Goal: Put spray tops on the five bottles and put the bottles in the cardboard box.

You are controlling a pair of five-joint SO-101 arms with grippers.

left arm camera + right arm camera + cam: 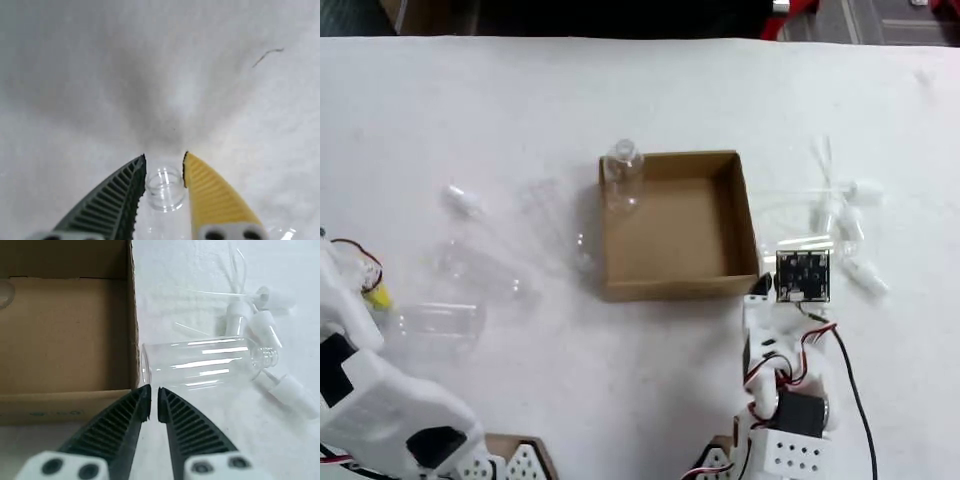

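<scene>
Clear bottle [164,190] clamped in left tool [164,157], body cut off | right tool [153,390] narrow, empty

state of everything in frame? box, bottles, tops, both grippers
cardboard box: open, upright
left gripper: shut on gripped bottle
gripped bottle: neck open, no top
right gripper: shut, empty
lying bottle: on its side by the box, no top
standing bottle: upright at a box corner, no top
spray tops: loose on table

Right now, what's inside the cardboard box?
A clear bottle stands at the far left corner of the cardboard box, apparently inside it. The rest of the floor is bare. The near wall hides the floor strip just behind it.
</scene>
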